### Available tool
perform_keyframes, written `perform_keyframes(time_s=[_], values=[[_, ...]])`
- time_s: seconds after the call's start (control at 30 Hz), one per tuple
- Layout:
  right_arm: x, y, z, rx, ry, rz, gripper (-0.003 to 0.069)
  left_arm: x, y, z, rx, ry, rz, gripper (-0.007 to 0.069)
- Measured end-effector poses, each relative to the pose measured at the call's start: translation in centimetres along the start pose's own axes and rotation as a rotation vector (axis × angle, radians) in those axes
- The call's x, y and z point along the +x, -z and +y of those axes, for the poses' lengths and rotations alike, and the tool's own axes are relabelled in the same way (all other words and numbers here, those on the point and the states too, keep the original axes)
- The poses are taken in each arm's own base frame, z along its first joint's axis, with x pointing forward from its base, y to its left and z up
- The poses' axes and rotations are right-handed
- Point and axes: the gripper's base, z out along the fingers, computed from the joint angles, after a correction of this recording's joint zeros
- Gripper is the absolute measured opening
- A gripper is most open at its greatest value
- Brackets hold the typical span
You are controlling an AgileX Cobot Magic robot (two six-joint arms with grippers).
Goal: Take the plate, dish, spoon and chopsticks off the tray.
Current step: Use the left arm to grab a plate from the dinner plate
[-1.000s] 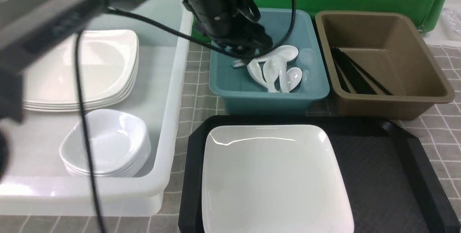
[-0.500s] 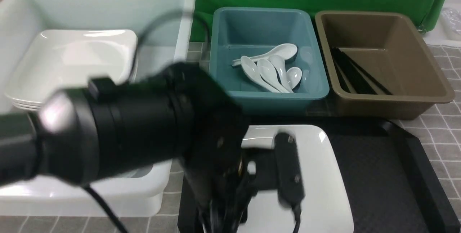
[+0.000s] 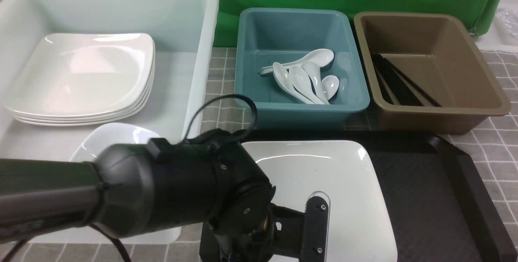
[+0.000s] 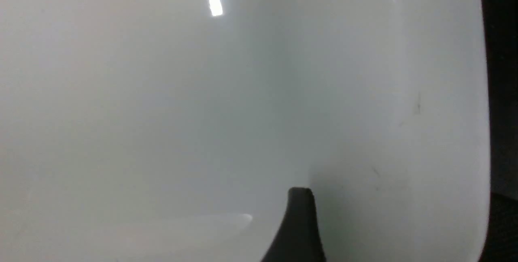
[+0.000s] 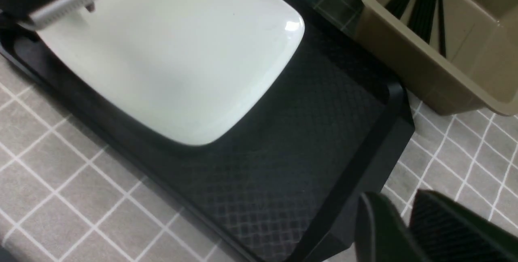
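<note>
The big white square plate (image 3: pixel 348 181) lies on the left half of the black tray (image 3: pixel 437 197). My left gripper (image 4: pixel 400 223) hangs low over the plate's near left part, open wide. One finger (image 3: pixel 317 217) is above the plate's floor and the plate's rim lies between the jaws. White spoons (image 3: pixel 305 77) rest in the teal tub (image 3: pixel 360 100). Black chopsticks (image 3: pixel 398 82) lie in the brown tub (image 3: pixel 497 104). Small white dishes (image 3: pixel 109 138) show behind my left arm. My right gripper (image 5: pixel 394 197) hovers off the tray's corner, empty, its fingers a narrow gap apart.
A large white tub (image 3: pixel 198 92) on the left holds a stack of square plates (image 3: pixel 81 75) and the small dishes. The tray's right half (image 5: pixel 283 140) is bare textured floor. A grey checked cloth (image 5: pixel 60 160) covers the table and a green backdrop stands behind.
My left arm has swung back from over the teal tub, where a spoon now lies with the others, down to the plate's near left. Its jaws have spread wide.
</note>
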Motion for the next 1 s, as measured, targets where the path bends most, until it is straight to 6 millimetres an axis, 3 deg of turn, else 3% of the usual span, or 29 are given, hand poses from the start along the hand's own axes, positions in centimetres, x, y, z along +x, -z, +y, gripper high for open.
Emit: perform_keyframes(time_s=[0.2, 0.63, 0.87, 1.0], values=[[0.0, 0.0, 0.0, -0.002, 0.0, 0.0, 0.0165, 0.0, -1.5, -0.1, 0.031, -0.021, 0.033, 0.0505], [0.0, 0.0, 0.0, -0.003, 0.022, 0.0, 0.0165, 0.3, -2.0, -0.3, 0.008, -0.059, 0.037, 0.0483], [0.0, 0.0, 0.0, -0.004, 0.022, 0.0, 0.0165, 0.1, -1.3, -0.2, -0.044, 0.006, -0.003, 0.0247], [0.0, 0.0, 0.0, -0.004, 0.022, -0.002, 0.0165, 0.1, 0.6, -0.4, -0.061, 0.055, -0.05, 0.0187]])
